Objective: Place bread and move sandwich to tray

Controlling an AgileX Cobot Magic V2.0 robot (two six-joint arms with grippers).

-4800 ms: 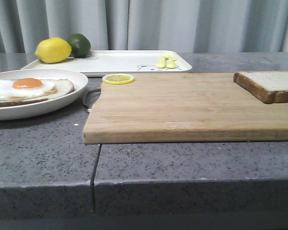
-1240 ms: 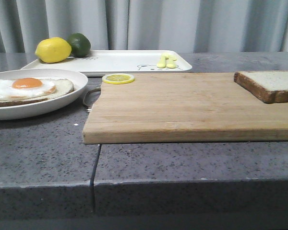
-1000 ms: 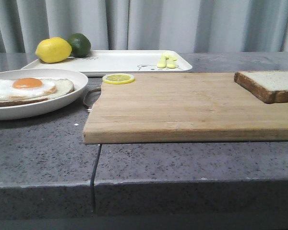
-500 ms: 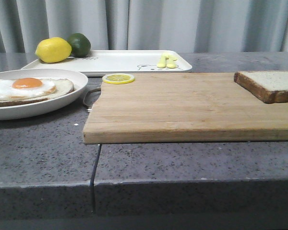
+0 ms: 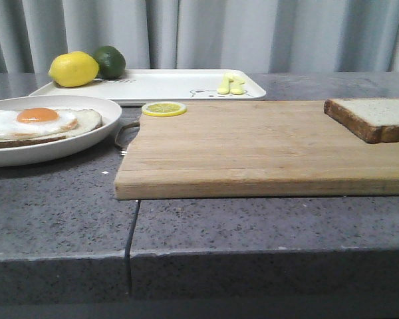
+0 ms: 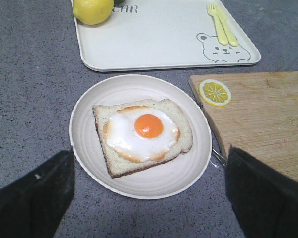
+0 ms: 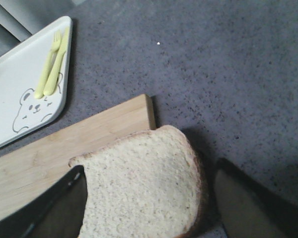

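Note:
The bread [image 5: 376, 118] lies flat on the right end of the wooden cutting board [image 5: 253, 146]. In the right wrist view my right gripper [image 7: 149, 181] is open above the bread [image 7: 144, 183], one finger on each side. An egg-topped slice [image 5: 40, 121] lies on the round white plate [image 5: 86, 143] at the left; no closed sandwich is in view. My left gripper [image 6: 149, 163] is open and empty above the plate's near rim [image 6: 188, 173]. The white tray [image 5: 166, 85] with the bear drawing sits behind. Neither gripper shows in the front view.
A lemon [image 5: 73, 69] and a lime [image 5: 110, 61] sit on the tray's left end, and yellow cutlery [image 5: 231, 85] on its right. A lemon slice [image 5: 163, 109] lies on the board's far left corner. A metal handle [image 5: 123, 135] sticks out between plate and board.

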